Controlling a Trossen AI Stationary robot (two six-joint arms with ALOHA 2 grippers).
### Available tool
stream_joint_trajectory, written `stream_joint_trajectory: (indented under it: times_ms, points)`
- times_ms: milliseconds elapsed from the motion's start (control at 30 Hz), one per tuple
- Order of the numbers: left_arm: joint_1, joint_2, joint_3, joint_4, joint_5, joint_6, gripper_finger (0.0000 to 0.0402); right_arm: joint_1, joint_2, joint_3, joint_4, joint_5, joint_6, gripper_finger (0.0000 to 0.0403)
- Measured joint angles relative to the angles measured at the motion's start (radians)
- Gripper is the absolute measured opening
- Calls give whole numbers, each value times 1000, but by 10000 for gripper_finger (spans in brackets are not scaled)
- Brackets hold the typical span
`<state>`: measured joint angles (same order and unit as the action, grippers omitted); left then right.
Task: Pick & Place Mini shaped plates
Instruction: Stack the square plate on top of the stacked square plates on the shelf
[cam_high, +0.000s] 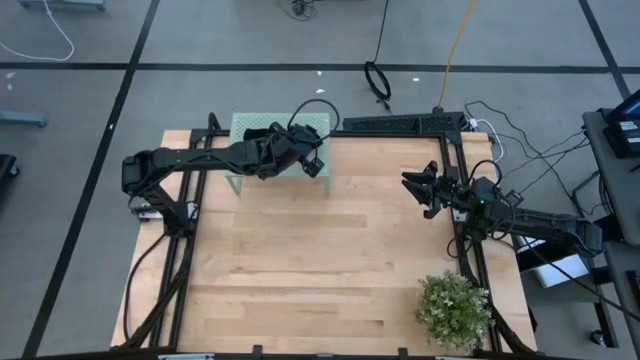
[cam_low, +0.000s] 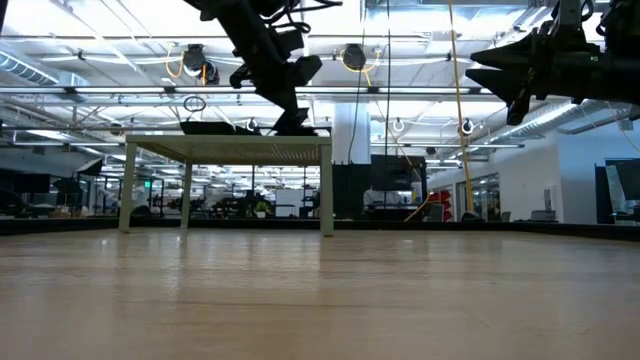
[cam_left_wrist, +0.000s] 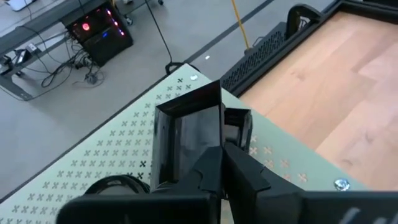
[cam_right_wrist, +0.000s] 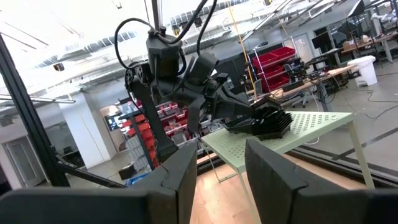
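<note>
— Upper left of the high view: what stood there, and how many?

— One green perforated platform (cam_high: 243, 124) at the table's (cam_high: 300, 270) far edge, with one of the two arms stretched over it. The left gripper (cam_high: 314, 164) hung above the platform's right end, its fingers together. I could not tell whether they pinched anything.

— And the mini shaped plates (cam_right_wrist: 263, 122)?

— They lay on the platform as one dark, ribbed pile. It was packed too tightly to count.

— Which way did it point?

— In the right wrist view the pile lay low, with its long axis running along the platform top. In the left wrist view one glossy squarish dish (cam_left_wrist: 189, 127) sat just ahead of the fingertips, its longer side leading away from them.

— Further right?

— The right gripper (cam_high: 421, 187) waited at the right edge, fingers apart and holding nothing. One potted plant (cam_high: 453, 310) stood at the lower right.
</note>
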<state>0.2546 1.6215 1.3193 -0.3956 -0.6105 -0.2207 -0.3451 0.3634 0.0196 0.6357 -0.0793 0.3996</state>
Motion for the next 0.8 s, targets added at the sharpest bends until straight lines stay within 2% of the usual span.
stream_joint_trajectory:
  times_ms: [133, 367, 800]
  points:
    - [0, 0, 0, -2, 8, 3, 18, 0, 0, 0, 0, 0, 0, 126]
    - [-1, 3, 0, 2, 19, 1, 5, 0, 0, 0, 0, 0, 0, 126]
    - [-1, 3, 0, 12, 22, 18, 56, 0, 0, 0, 0, 0, 0, 126]
